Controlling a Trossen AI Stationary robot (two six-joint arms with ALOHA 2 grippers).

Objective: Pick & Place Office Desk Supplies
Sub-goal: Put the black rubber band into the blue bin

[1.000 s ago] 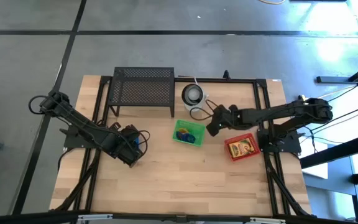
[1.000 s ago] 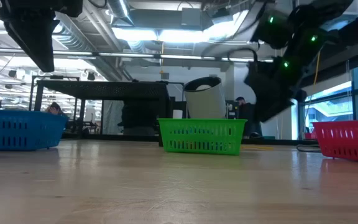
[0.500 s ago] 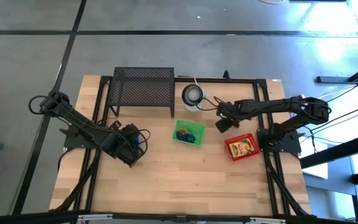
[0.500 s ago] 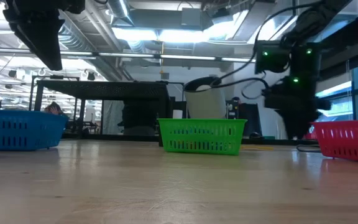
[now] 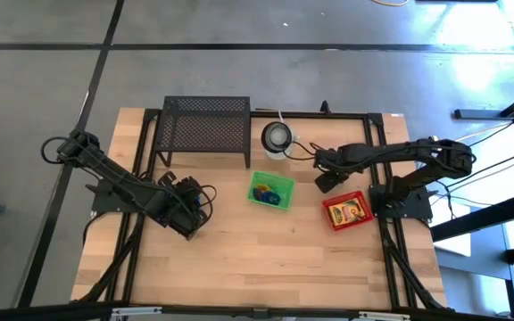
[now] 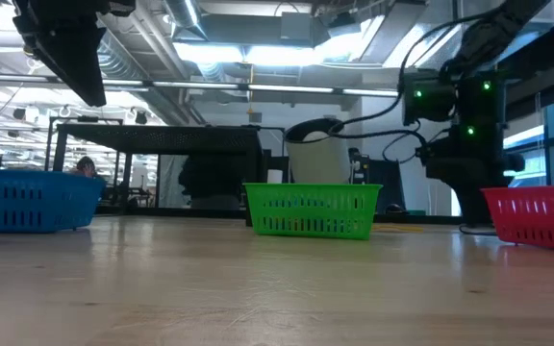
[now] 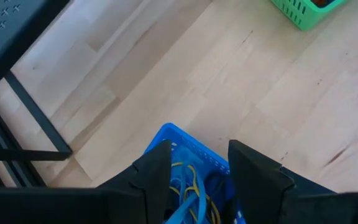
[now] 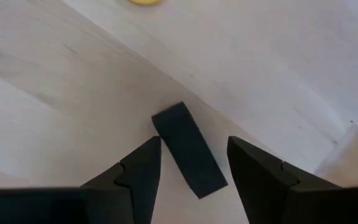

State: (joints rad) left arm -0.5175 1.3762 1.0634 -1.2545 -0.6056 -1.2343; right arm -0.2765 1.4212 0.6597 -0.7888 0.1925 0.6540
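Observation:
My right gripper (image 8: 192, 142) hangs open, pointing down at the table between the green basket (image 5: 270, 190) and the red basket (image 5: 346, 211). A small flat black block (image 8: 188, 149) lies on the wood below it, between the two fingers, untouched. The green basket holds small blue and yellow items. A yellow-green crayon box (image 5: 348, 210) lies in the red basket. My left gripper (image 7: 199, 146) is open above the blue basket (image 7: 179, 140), which holds blue and yellow loops.
A black mesh rack (image 5: 206, 125) stands at the far edge, with a round white cup (image 5: 277, 136) to its right. A yellow thing (image 8: 145, 2) lies on the wood beyond the black block. Bare wood fills the near half of the table (image 5: 266, 259).
My right gripper has gone from beside the green basket toward the table's right edge and down, tipping until it points nearly straight down. It now stands just beside the red basket. Its fingers have stayed apart.

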